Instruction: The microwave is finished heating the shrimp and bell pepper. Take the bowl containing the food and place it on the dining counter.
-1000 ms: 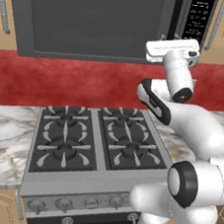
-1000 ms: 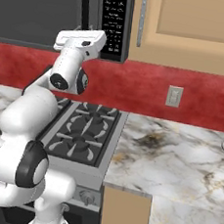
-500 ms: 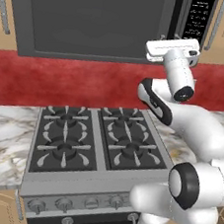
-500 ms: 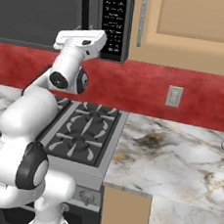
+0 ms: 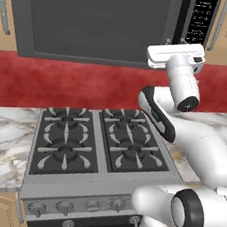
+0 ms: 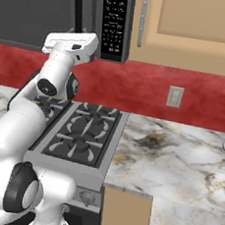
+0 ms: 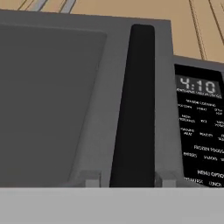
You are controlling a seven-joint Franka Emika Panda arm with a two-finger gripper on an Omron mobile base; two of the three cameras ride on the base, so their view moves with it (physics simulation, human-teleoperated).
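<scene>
The arm has shifted slightly since a moment ago: the gripper (image 7: pixel 124 181) is staying raised at the microwave (image 5: pixel 96 23), whose door is sitting ajar above the stove (image 5: pixel 99 146). Its jaws are standing spread on either side of the black handle (image 7: pixel 133 109), not pinching it.

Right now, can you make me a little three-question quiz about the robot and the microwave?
1. True or false: the microwave door is shut.
2. What does the tool have between its two fingertips in the hand view? A) the black handle B) the keypad C) a stove knob
3. Fill in: under the microwave sits a black ____ with four burners.

Key:
1. False.
2. A, the handle runs up between the fingertips, which stand apart on either side.
3. stove
</scene>
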